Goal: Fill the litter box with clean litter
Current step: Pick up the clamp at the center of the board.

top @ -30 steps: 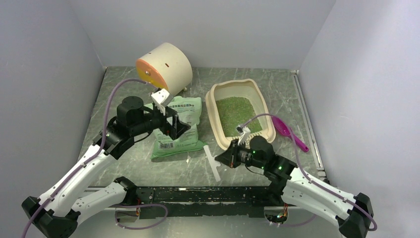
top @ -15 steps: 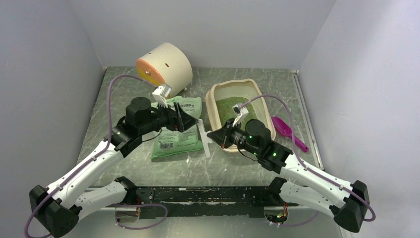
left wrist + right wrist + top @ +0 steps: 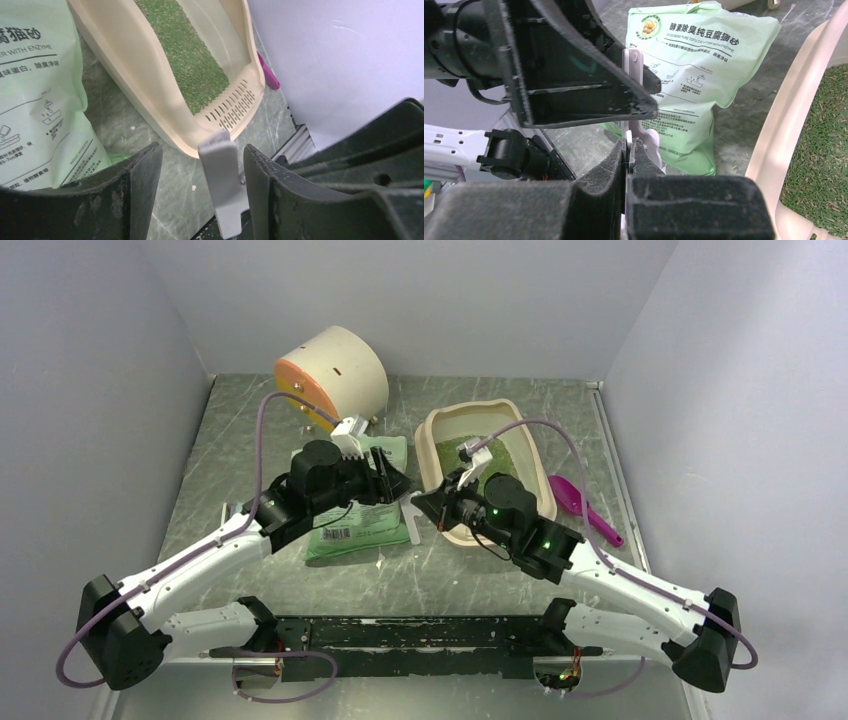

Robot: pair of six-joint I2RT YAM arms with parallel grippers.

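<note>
The beige litter box stands at the back right, with a bed of clean green litter inside. It also shows in the left wrist view, where the litter lies next to the slotted grille. My right gripper is shut on a flat white plastic strip and holds it up between bag and box. In the right wrist view the strip sticks up from its jaws. My left gripper is open, its fingers on either side of the strip's end, not touching.
A light-green printed bag lies left of the box, under my left arm. A cream half-cylinder cabinet with an orange face stands at the back. A magenta scoop lies right of the box. Grey walls enclose the table.
My right gripper has lifted the white strip higher and carried it back and left. My left gripper has moved right until its open fingers flank the strip.
</note>
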